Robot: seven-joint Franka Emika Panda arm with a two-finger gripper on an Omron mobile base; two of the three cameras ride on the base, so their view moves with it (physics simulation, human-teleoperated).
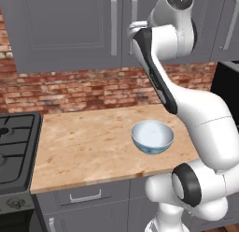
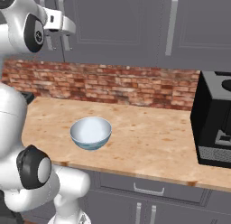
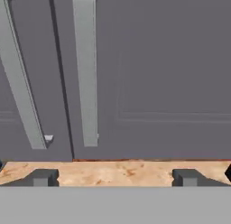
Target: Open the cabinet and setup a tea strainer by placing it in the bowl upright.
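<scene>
Gripper: fingertips stand wide apart at the bottom of the hand view, left tip in the lower left, right tip in the lower right; nothing is between them, nothing is held.
Hand position: raised in front of the wall cabinets, at the top centre of the left base view and the upper left of the right base view.
Cabinet: directly ahead of the hand; the door is closed, its recessed panel across the right half of the hand view.
Cabinet handle: long vertical silver bar, upper centre-left of the hand view, above and between the fingertips, not touched.
Neighbouring handle: second silver bar at the left edge, slanted, on the adjoining door.
Counter: wooden top below the cabinets, a thin strip low in the hand view.
Bowl: upright on the counter, centre-right of the left base view, well below the hand.
Tea strainer: cannot tell where it lies.
</scene>
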